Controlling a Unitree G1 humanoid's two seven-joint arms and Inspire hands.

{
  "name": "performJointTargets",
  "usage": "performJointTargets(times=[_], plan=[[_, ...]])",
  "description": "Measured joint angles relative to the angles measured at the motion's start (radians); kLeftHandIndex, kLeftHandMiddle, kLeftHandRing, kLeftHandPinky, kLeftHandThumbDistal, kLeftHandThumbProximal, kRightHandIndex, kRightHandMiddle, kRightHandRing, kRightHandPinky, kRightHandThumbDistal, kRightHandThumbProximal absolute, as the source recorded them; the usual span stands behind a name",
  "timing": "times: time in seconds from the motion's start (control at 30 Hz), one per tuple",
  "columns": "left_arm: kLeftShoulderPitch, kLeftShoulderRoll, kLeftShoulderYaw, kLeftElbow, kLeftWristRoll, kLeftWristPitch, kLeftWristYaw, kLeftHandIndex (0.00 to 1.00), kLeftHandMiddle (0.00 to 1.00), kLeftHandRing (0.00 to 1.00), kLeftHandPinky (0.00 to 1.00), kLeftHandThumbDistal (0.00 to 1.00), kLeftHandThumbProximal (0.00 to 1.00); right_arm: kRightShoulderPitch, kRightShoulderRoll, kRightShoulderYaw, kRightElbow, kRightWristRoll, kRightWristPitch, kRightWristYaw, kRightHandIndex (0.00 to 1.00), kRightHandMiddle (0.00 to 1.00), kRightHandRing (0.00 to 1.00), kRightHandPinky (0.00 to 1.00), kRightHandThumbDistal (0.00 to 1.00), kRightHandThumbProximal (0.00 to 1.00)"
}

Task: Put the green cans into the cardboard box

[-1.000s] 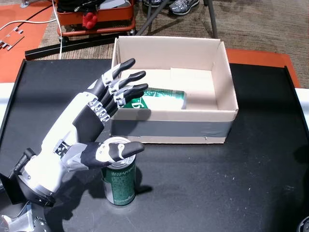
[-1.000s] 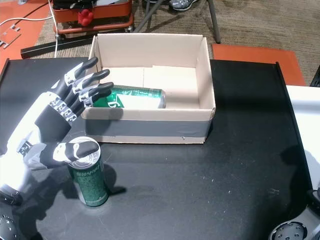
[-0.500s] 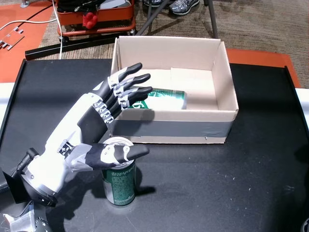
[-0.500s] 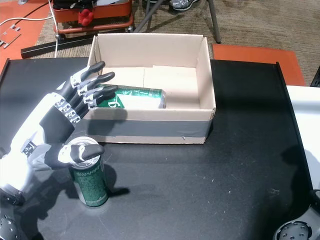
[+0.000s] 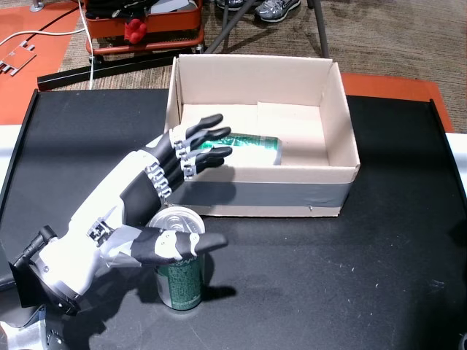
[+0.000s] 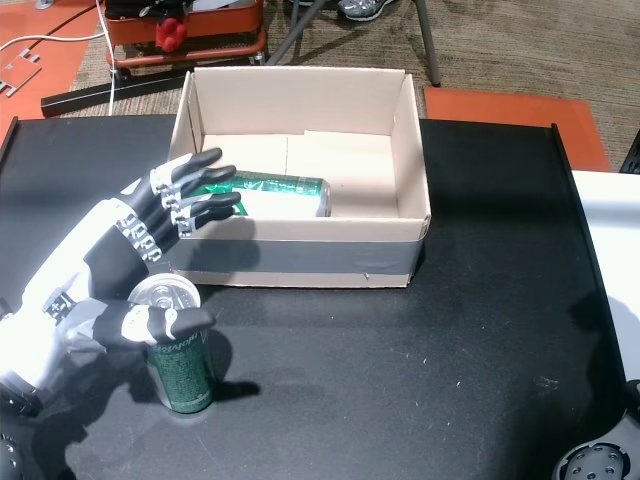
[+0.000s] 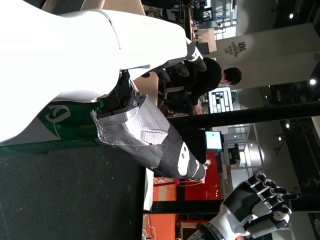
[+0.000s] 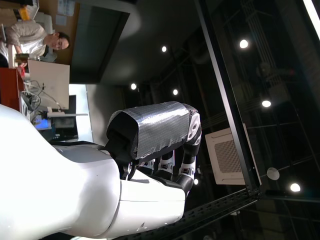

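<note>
The left hand (image 5: 146, 197) has its fingers (image 5: 208, 138) spread and gripping nothing, reaching over the near left rim of the cardboard box (image 5: 332, 171); its thumb (image 6: 175, 322) lies across the top of an upright green can (image 5: 179, 281) standing on the black desk (image 5: 350, 277) in front of the box. Inside the box a second green can (image 6: 280, 195) lies on its side against the near wall. The right hand (image 8: 155, 150) points at the ceiling, fingers loosely curled, empty.

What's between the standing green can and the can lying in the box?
The box's taped front wall, plus bare black table, separates the standing can from the lying can, in both head views.
</note>
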Motion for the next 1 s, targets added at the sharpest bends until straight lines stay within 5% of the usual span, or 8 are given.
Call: performJointTargets(times=[1.0], plan=[[0.009,0.009,0.019,0.014,0.001,-0.025,-0.042,0.91,0.88,0.91,0.93,0.96,0.22,0.004,-0.006,-0.035,-0.034,0.038,0.068,0.043,0.29,0.33,0.41,0.48,0.15,0.32]])
